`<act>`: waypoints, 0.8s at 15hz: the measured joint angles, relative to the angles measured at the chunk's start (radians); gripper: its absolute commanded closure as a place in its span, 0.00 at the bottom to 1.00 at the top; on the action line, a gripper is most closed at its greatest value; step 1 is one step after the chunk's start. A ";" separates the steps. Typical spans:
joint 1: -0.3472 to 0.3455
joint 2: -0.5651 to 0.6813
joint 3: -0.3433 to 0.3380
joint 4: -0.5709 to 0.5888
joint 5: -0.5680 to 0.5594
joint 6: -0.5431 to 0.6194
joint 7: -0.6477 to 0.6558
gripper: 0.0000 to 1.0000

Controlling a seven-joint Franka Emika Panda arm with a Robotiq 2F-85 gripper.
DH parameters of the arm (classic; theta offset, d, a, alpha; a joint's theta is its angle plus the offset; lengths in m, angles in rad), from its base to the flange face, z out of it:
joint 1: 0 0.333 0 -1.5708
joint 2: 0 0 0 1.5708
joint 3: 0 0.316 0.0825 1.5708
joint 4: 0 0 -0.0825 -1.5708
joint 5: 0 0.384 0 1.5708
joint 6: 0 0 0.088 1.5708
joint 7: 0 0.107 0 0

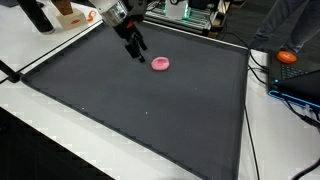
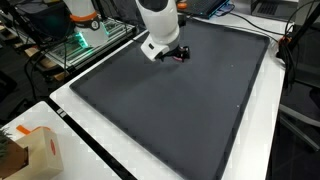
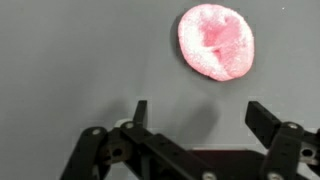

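A small pink round object lies on the dark grey mat. In the wrist view the pink object looks soft and dimpled, lying just beyond and slightly right of my fingertips. My gripper stands open with nothing between its fingers. In an exterior view the gripper hangs just left of the pink object, close above the mat. Seen from the opposite side, the gripper is below the white arm, which partly hides the pink object.
The mat lies on a white table. An orange object and cables lie beyond the mat's right edge. A cardboard box stands at a table corner. Equipment with green lights stands behind the mat.
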 measured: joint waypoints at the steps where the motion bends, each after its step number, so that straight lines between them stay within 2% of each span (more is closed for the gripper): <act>1: 0.012 0.006 0.001 0.016 -0.040 -0.001 0.000 0.00; 6: 0.067 0.033 0.020 0.098 -0.232 -0.006 -0.017 0.00; 12: 0.106 0.055 0.069 0.178 -0.359 -0.025 -0.149 0.00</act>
